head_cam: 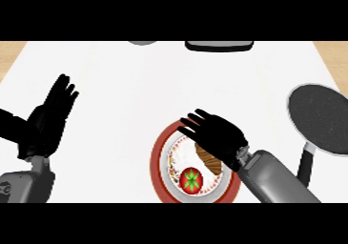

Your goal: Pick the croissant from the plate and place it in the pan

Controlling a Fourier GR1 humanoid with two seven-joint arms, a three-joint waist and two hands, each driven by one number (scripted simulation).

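Your right hand (217, 135) hangs over the upper right part of the red-rimmed plate (161, 164), fingers spread and nearly straight, pointing up and to the left, with nothing held in them. The croissant (209, 159) lies on the plate just under the heel of that hand, partly hidden by the palm; you cannot tell from here whether the hand touches it. A red and green tomato-like item (192, 178) sits on the plate below and left of the croissant. The dark pan (322, 119) lies well to the right of the plate, its handle pointing down beside your right forearm. Your left hand (46, 119) rests at the left, open, fingers up.
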